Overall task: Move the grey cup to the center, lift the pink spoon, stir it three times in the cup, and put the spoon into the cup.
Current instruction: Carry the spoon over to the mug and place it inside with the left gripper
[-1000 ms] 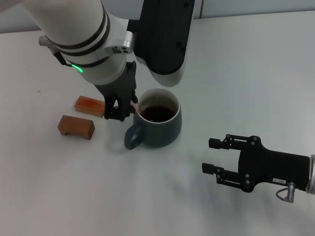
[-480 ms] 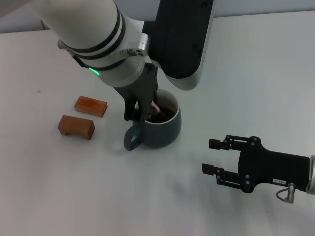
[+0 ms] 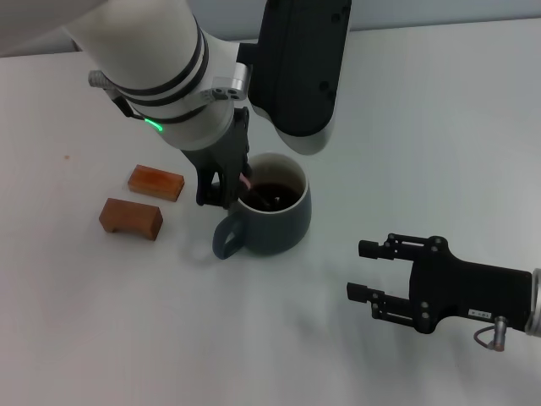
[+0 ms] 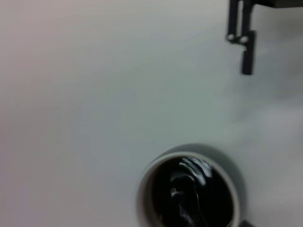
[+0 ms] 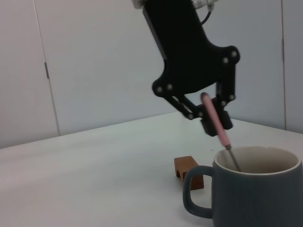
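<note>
While clamping pink spoon, left end effector shifted toward grey cup handle side.

White tabletop; pale panelled wall behind, vertical seams; even light.

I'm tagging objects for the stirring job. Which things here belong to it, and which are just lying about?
Belonging to the job:
- grey cup, mid-table, dark liquid inside
- pink spoon, slanted, bowl end down in the cup
- left hand, shut on the spoon's handle above the cup's rim

Just lying about:
- two wooden blocks left of the cup
- right hand, open, parked right of the cup
</note>
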Motion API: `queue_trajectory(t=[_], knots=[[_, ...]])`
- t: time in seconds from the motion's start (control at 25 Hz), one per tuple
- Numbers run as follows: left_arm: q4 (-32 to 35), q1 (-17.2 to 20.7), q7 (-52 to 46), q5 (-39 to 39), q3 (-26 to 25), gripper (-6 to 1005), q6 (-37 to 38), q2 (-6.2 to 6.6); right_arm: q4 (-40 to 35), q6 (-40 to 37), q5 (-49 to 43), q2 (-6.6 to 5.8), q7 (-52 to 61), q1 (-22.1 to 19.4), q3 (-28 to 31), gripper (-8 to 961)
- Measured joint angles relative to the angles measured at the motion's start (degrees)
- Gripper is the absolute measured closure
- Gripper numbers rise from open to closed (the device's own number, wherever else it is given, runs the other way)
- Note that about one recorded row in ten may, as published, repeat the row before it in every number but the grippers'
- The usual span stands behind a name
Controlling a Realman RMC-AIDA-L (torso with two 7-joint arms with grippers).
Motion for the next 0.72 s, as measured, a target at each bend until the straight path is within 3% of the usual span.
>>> queue_trajectory(t=[0.4,0.72], knots=[[3.08,0.57,0.67,-5.43,-0.24,864,0.8,0.0,0.48,0.0,0.0,0.0,0.0,-0.04,0.0,344],[1.17,0.63,-2.07,-0.88,1.43,865,-4.29,0.0,0.86,0.0,0.0,0.0,-0.06,-0.19,0.0,344]])
